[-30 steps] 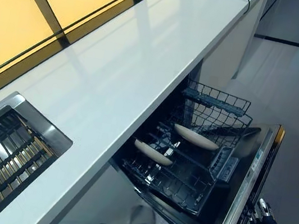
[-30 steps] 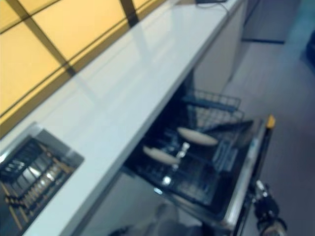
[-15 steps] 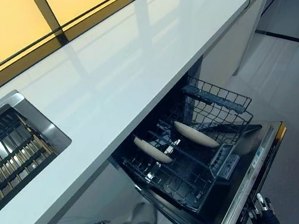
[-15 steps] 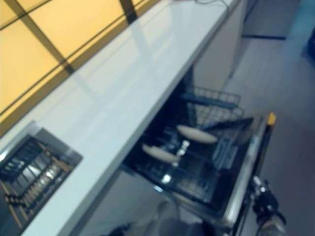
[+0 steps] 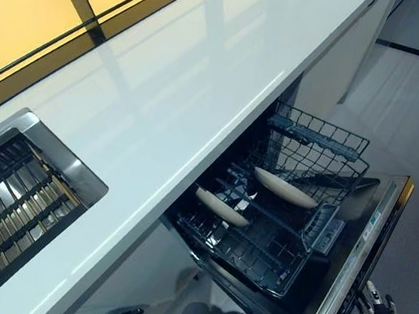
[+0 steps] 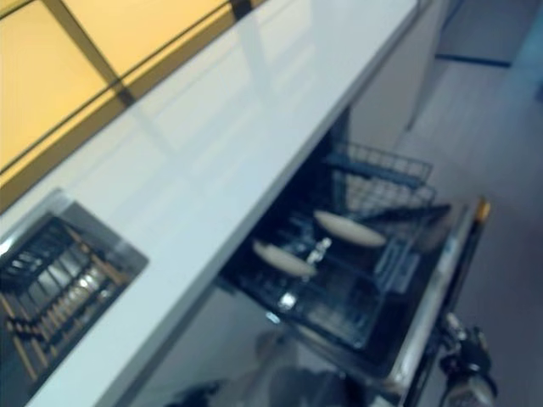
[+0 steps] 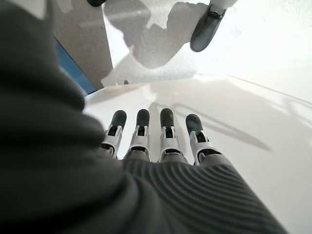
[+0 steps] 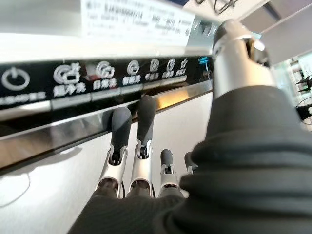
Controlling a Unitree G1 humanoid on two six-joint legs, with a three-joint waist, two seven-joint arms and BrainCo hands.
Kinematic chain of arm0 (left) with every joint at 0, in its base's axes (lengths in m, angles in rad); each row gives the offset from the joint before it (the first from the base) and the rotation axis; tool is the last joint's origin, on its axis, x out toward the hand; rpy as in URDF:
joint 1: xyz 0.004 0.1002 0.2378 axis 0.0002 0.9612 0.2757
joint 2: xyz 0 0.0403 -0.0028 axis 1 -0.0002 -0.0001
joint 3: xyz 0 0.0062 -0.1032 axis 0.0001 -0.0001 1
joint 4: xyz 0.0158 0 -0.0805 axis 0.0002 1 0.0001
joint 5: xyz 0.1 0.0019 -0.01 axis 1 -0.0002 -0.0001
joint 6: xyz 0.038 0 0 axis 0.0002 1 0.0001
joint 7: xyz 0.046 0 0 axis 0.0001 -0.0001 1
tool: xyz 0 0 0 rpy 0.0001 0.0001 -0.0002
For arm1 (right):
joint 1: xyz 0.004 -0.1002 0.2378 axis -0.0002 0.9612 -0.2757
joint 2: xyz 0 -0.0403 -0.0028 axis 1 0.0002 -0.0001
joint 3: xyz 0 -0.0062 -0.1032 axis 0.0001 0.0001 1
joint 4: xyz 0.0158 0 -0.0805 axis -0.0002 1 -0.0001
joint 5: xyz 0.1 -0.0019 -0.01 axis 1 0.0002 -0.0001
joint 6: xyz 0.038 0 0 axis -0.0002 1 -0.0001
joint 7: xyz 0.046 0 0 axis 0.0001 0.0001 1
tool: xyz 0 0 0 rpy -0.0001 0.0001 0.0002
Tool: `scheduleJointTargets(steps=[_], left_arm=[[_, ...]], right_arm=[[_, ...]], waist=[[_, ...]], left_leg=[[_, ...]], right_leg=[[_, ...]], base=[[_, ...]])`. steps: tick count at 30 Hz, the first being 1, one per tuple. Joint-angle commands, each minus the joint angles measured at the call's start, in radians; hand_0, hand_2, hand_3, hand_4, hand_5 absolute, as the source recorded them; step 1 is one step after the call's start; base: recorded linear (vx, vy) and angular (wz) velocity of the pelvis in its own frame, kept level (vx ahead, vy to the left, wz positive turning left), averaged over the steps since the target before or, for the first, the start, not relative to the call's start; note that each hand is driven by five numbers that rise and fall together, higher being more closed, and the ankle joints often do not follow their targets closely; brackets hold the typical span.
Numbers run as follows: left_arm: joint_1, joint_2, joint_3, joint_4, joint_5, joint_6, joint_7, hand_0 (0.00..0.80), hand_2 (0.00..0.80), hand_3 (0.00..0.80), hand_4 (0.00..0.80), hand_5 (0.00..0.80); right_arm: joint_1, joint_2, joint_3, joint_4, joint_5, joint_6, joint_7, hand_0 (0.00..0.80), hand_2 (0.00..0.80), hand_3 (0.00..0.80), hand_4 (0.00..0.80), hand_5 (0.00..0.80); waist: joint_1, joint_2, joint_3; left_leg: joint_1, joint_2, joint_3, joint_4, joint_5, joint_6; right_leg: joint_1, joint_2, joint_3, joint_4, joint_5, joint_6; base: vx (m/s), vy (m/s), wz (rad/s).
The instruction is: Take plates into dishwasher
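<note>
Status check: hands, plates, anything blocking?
Right hand open, fingertips at the open dishwasher door's front edge. Left hand open, idle. Two pale plates standing in dark wire rack. No obstruction.

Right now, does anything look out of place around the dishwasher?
Nothing stands out. Two plates sit in the pulled-out lower rack, the door hangs open, and the right hand touches its edge.

A dark wire rack (image 5: 259, 248) sits pulled out over the open dishwasher door (image 5: 353, 259), in the lower right of the left eye view. Two pale plates stand on edge in the rack, one (image 5: 221, 207) near the middle and one (image 5: 285, 189) just up and right of it. A long white counter (image 5: 169, 111) runs from the lower left to the top right with nothing on it.
</note>
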Motion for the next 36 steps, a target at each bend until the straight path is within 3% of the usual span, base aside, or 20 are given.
scheduleJointTargets(steps=[1,3,10,17,21,28,36], left_arm=[[-0.061,0.058,-0.038,0.030,-0.030,-0.005,0.014,0.000,0.000,0.000,0.000,0.000],[-0.062,0.056,-0.039,0.027,-0.033,-0.001,0.021,0.000,0.000,0.000,0.000,0.000],[-0.069,0.058,-0.040,0.028,-0.033,0.000,0.015,0.000,0.000,0.000,0.000,0.000],[-0.065,0.060,-0.041,0.040,-0.036,-0.007,0.017,0.000,0.000,0.000,0.000,0.000],[-0.068,0.060,-0.046,0.036,-0.041,-0.002,0.016,0.000,0.000,0.000,0.000,0.000],[-0.071,0.060,-0.044,0.016,-0.029,0.017,0.011,0.000,0.000,0.000,0.000,0.000],[-0.086,0.098,-0.017,-0.020,0.004,0.041,-0.024,0.000,0.000,0.000,0.000,0.000]], right_arm=[[-0.048,0.019,-0.025,0.034,-0.030,-0.080,-0.054,0.000,0.000,0.000,0.000,0.000],[-0.045,0.023,-0.027,0.023,-0.036,-0.115,-0.109,0.000,0.000,0.000,0.000,0.000],[-0.040,0.027,-0.025,0.020,-0.068,-0.092,-0.142,0.000,0.000,0.000,0.000,0.000],[-0.030,0.019,-0.049,0.051,-0.098,-0.126,-0.273,0.000,0.000,0.000,0.000,0.000],[-0.029,0.015,-0.063,0.060,-0.113,-0.124,-0.289,0.000,0.000,0.000,0.000,0.000],[-0.020,0.022,-0.031,0.082,-0.159,-0.031,-0.144,0.000,0.000,0.000,0.000,0.000],[-0.044,0.019,0.111,0.069,-0.297,0.123,0.219,0.000,0.000,0.000,0.000,0.000]], waist=[[0.027,-0.055,-0.001],[0.025,-0.056,0.000],[0.026,-0.056,-0.002],[0.024,-0.060,-0.008],[0.023,-0.059,-0.007],[0.025,-0.061,-0.005],[0.042,-0.074,0.012]], left_leg=[[-0.114,-0.037,-0.046,-0.003,0.074,0.045],[-0.115,-0.038,-0.047,-0.003,0.074,0.045],[-0.116,-0.040,-0.047,-0.003,0.073,0.047],[-0.114,-0.040,-0.046,-0.003,0.072,0.046],[-0.113,-0.039,-0.044,-0.003,0.072,0.047],[-0.118,-0.041,-0.047,-0.003,0.072,0.049],[-0.126,-0.036,-0.059,-0.003,0.077,0.048]], right_leg=[[0.028,-0.022,-0.008,0.157,-0.177,0.041],[0.029,-0.022,-0.006,0.156,-0.177,0.041],[0.029,-0.025,-0.008,0.152,-0.174,0.042],[0.030,-0.021,-0.003,0.148,-0.169,0.044],[0.031,-0.022,0.001,0.144,-0.166,0.045],[0.026,-0.021,0.005,0.144,-0.164,0.044],[0.018,-0.014,-0.007,0.154,-0.169,0.037]], base=[[-0.020,0.001,0.08],[-0.015,0.001,0.05],[0.000,0.000,0.00],[0.000,0.000,0.00],[0.000,0.000,0.00],[-0.001,-0.006,0.00],[-0.006,-0.028,0.00]])
